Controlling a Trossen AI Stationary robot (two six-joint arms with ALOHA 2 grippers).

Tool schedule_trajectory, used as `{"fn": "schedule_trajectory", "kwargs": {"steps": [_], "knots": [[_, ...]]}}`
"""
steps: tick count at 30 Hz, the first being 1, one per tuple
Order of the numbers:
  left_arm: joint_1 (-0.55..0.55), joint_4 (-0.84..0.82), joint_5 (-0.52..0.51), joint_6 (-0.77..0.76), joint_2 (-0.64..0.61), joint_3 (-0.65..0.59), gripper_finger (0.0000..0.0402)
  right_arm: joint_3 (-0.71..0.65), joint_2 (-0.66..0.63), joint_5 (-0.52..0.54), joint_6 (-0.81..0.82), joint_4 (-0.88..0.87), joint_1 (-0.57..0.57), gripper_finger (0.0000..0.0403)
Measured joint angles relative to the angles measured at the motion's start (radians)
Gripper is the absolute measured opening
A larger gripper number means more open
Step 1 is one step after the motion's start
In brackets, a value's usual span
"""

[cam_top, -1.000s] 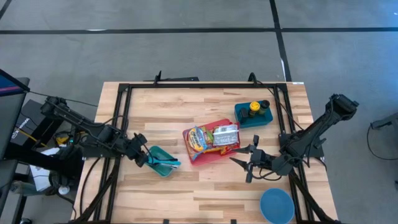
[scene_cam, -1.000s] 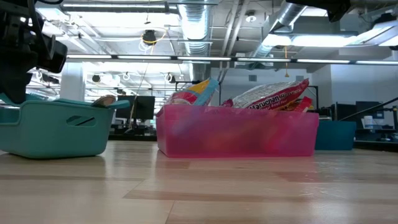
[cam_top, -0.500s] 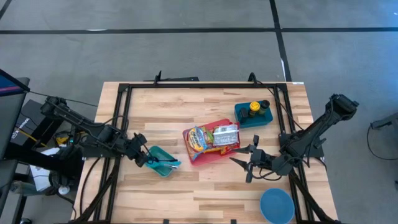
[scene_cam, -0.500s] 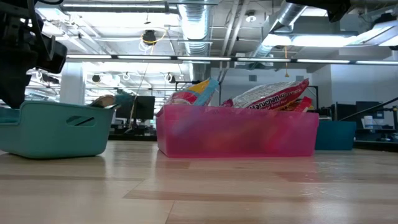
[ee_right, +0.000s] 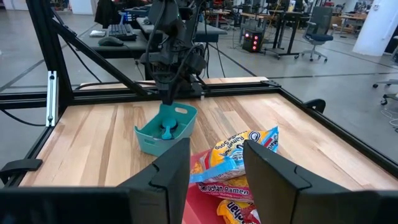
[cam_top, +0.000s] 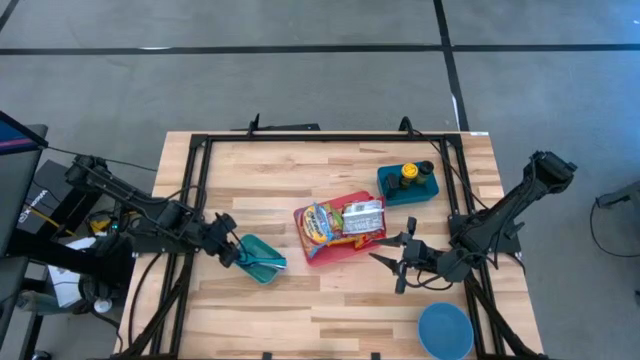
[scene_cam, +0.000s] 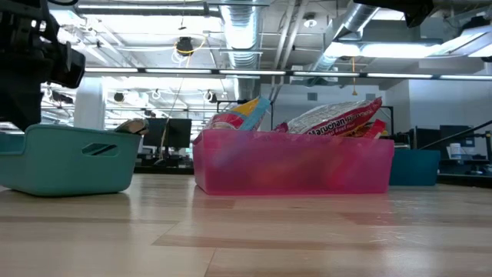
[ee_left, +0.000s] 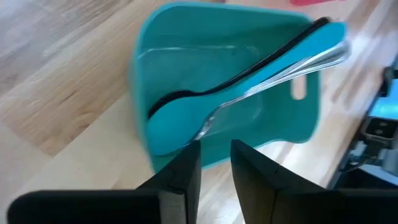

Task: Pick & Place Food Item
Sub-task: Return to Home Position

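- Left gripper (cam_top: 228, 251) hangs at the rim of the teal plastic bin (scene_cam: 77, 165) on the light wooden table (cam_top: 300, 310). Its fingers are only narrowly parted and carry nothing.
- The blue plastic baby spoon (ee_left: 180, 121) lies inside that bin. A metal spoon (ee_left: 292, 65) and a dark-handled utensil (ee_left: 261, 53) lie with it, all three handles slanting up over the far rim.
- The risk, as I see it: the fingers sit so near the bin wall that a careless retreat could catch the rim. That would drag or tip the light bin and spill the cutlery.
- Right gripper (cam_top: 385, 262) waits just beside the near corner of the red translucent plastic bin (scene_cam: 292, 165), fingers partly open and empty.
- That bin holds a blue-and-yellow noodle pack (cam_top: 318, 222) and a red-and-white noodle pack (cam_top: 363, 217), both rising above its rim. A low sweep by the right arm could clip them.
- Farther back, a dark teal tray (cam_top: 385, 190) carries a yellow-capped bottle (cam_top: 408, 172) and a dark round item (cam_top: 424, 169).
- A blue round plate (cam_top: 445, 330) sits at the table's near right edge.
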Motion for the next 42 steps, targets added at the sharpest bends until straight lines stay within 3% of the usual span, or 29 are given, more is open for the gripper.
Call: {"fn": "schedule_trajectory", "kwargs": {"steps": [6, 13, 21, 28, 38, 42], "knots": [[0.000, 0.070, -0.012, 0.029, 0.000, 0.000, 0.0061, 0.000, 0.000, 0.000, 0.000, 0.000, 0.000, 0.0143], [0.000, 0.241, -0.149, 0.185, 0.000, 0.000, 0.0028, 0.000, 0.000, 0.000, 0.000, 0.000, 0.000, 0.0143], [0.000, 0.626, -0.311, 0.627, 0.000, 0.000, 0.0001, 0.000, 0.000, 0.000, 0.000, 0.000, 0.000, 0.0143], [0.000, 0.951, -0.323, 0.995, 0.000, 0.000, 0.0003, 0.000, 0.000, 0.000, 0.000, -0.001, 0.000, 0.0143], [0.000, 1.041, -0.323, 1.023, 0.000, 0.000, 0.0001, 0.000, 0.000, 0.000, 0.000, -0.014, 0.000, 0.0141], [0.000, 1.056, -0.323, 1.023, 0.000, 0.000, 0.0001, 0.000, 0.000, 0.000, 0.000, -0.015, 0.000, 0.0118]]}}
